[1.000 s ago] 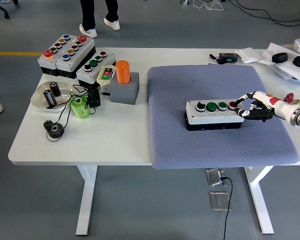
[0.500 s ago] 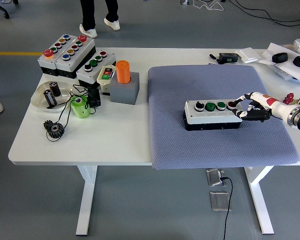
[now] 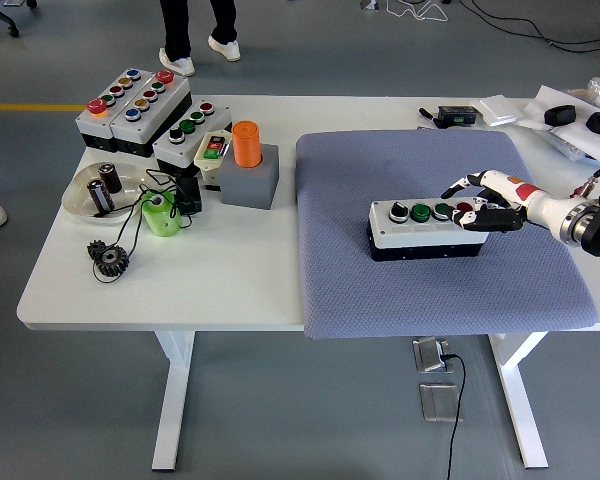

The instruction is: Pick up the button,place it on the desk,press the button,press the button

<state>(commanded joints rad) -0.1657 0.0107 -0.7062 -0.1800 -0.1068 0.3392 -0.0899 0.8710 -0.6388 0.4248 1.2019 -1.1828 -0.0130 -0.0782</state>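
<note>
A white and black button box [image 3: 420,232] lies flat on the grey mat [image 3: 400,160], right of the table's middle. Its top carries a black knob, two green buttons and a red button [image 3: 465,209] at its right end. My right hand [image 3: 483,203] comes in from the right and hovers over the box's right end. Its fingers are spread and hold nothing. One fingertip [image 3: 452,187] reaches past the box's far edge, and the dark thumb lies along the top by the red button. Whether it touches the button I cannot tell. My left arm is out of view.
Several other button boxes [image 3: 130,105] stand at the far left. Nearby are an orange cylinder on a grey block [image 3: 246,145], a glass bowl [image 3: 80,195], a green cup [image 3: 160,213] and a black gear [image 3: 110,260]. Small items lie at the far right [image 3: 570,115]. A person's legs [image 3: 195,40] show beyond the table.
My right hand has let go of the box's right end, risen and spread its fingers over the red button. The box shifted slightly left and now lies still.
</note>
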